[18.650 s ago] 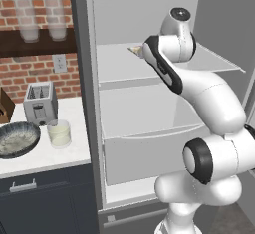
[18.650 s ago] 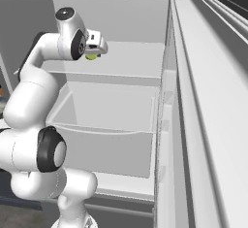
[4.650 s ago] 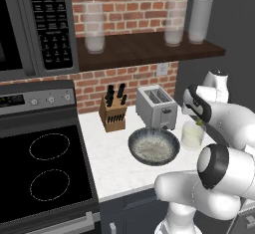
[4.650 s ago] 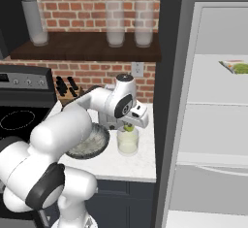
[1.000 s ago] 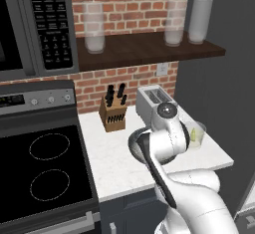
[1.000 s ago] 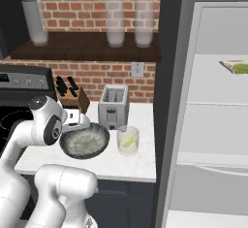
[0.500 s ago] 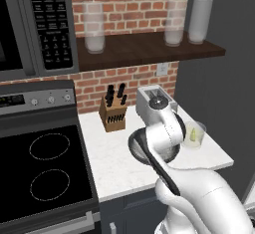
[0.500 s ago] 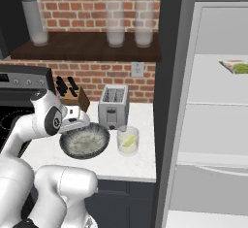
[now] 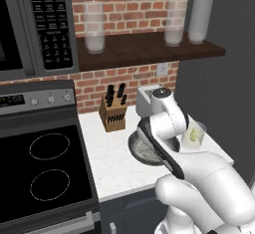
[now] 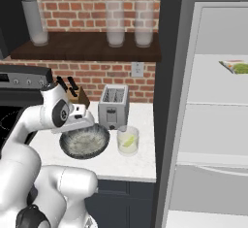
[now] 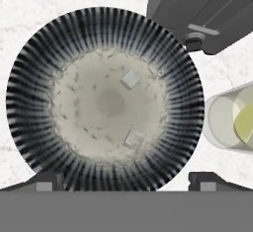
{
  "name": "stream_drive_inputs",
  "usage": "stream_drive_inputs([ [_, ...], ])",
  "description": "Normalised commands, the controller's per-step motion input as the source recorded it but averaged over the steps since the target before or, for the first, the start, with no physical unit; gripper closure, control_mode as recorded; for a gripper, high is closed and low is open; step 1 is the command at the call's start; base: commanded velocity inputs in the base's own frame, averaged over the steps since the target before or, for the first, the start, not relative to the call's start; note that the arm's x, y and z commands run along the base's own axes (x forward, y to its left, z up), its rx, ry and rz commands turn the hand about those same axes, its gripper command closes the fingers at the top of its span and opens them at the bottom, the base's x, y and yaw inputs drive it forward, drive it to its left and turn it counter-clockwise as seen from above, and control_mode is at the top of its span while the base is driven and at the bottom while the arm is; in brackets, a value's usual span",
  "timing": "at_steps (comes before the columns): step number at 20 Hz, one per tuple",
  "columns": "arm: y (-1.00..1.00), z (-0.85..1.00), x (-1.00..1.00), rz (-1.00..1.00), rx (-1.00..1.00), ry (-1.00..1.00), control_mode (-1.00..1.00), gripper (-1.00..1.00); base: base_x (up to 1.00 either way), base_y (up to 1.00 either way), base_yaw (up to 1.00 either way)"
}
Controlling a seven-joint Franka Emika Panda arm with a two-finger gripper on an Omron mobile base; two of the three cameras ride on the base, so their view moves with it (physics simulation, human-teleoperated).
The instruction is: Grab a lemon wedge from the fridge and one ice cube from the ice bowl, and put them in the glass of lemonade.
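Observation:
The ice bowl (image 11: 34, 102) lies straight under my gripper (image 11: 127, 181), whose jaws stand wide open and empty above its near rim. Two ice cubes (image 11: 130, 79) (image 11: 134, 138) rest on its speckled inside. The glass of lemonade (image 11: 222, 122) stands just right of the bowl with the lemon wedge (image 11: 245, 122) floating in it. From the right base view, the gripper (image 10: 80, 125) hovers over the ice bowl (image 10: 85, 142), the glass of lemonade (image 10: 128, 140) is beside it, and the fridge (image 10: 218, 125) is open at the right. My arm hides most of the ice bowl (image 9: 139, 151) in the left base view.
A silver toaster (image 10: 113, 106) stands close behind the bowl and glass. A knife block (image 9: 113, 113) sits at the back left of the counter, and the stove (image 9: 45, 168) lies further left. A plate (image 10: 235, 67) rests on a fridge shelf.
The hand has come off the glass, where the wedge now floats, and over the last second settled above the ice bowl. The jaws have stayed open.

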Motion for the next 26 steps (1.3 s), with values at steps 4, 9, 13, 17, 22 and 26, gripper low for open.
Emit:
stream_drive_inputs([
  [4, -0.01, -0.01, -0.02, 0.0, 0.01, 0.13, -1.0, -1.0, 0.0, 0.0, 0.0],
  [9, -0.07, 0.0, 0.0, 0.05, 0.0, 0.04, -1.0, -1.0, 0.0, 0.0, 0.0],
  [13, 0.0, 0.0, 0.02, 0.08, 0.0, 0.06, -1.0, -1.0, 0.0, 0.0, 0.0],
  [17, 0.0, 0.0, 0.02, 0.06, 0.0, 0.05, -1.0, -1.0, 0.0, 0.0, 0.0],
  [22, -0.01, 0.0, 0.01, 0.07, 0.0, 0.01, -1.0, -1.0, 0.0, 0.0, 0.0],
  [26, 0.0, 0.0, 0.07, 0.05, 0.0, 0.0, -1.0, -1.0, 0.0, 0.0, 0.0],
])
